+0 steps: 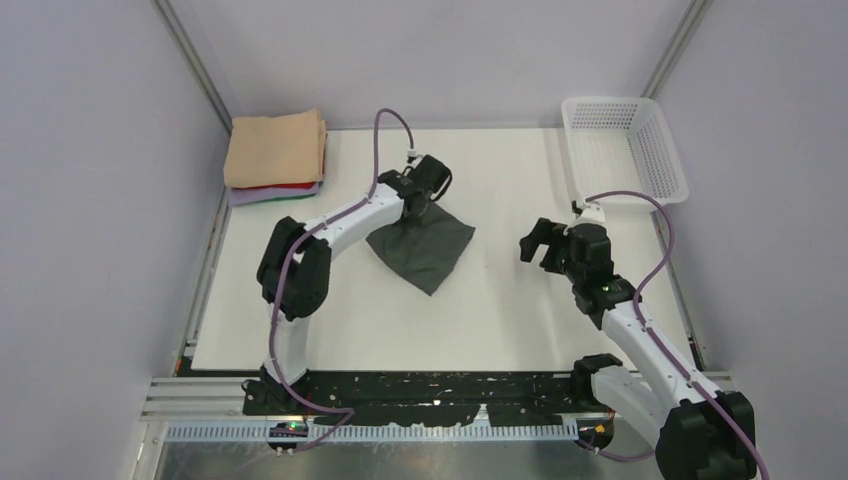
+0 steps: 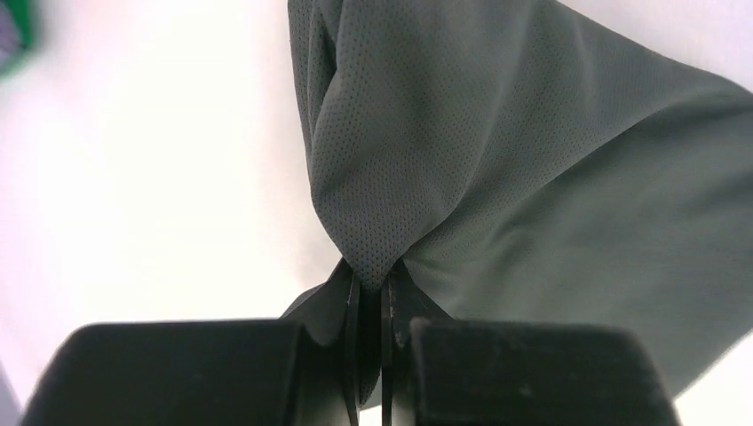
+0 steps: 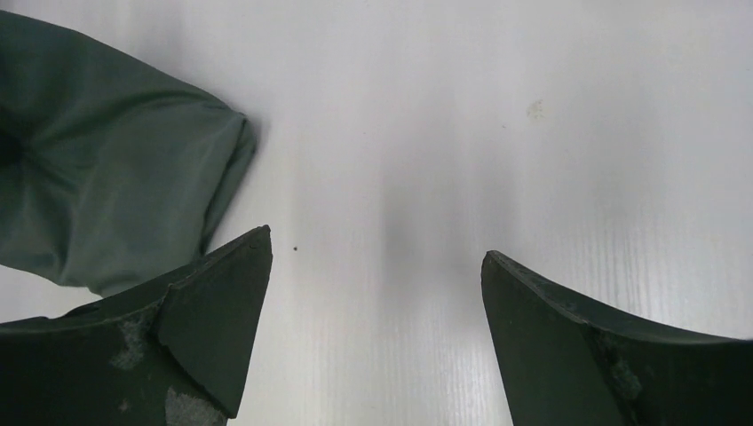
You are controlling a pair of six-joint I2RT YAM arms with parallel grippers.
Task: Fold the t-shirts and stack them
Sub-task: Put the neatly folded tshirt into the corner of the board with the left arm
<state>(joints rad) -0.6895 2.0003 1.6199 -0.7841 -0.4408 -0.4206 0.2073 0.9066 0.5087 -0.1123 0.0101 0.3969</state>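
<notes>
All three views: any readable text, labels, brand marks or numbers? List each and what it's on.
None readable in any view.
dark grey t-shirt: plain mesh cloth, no print or label showing.
folded t-shirt stack: no print visible.
white mesh basket: no marking.
green light at the near edge: an indicator lamp, no lettering to make out.

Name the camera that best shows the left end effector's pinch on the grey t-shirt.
Left wrist view: the left end effector, close up, is shut on a gathered fold of the grey t-shirt. The top external view is too distant to show the pinch; the right wrist view shows only a shirt edge.
</notes>
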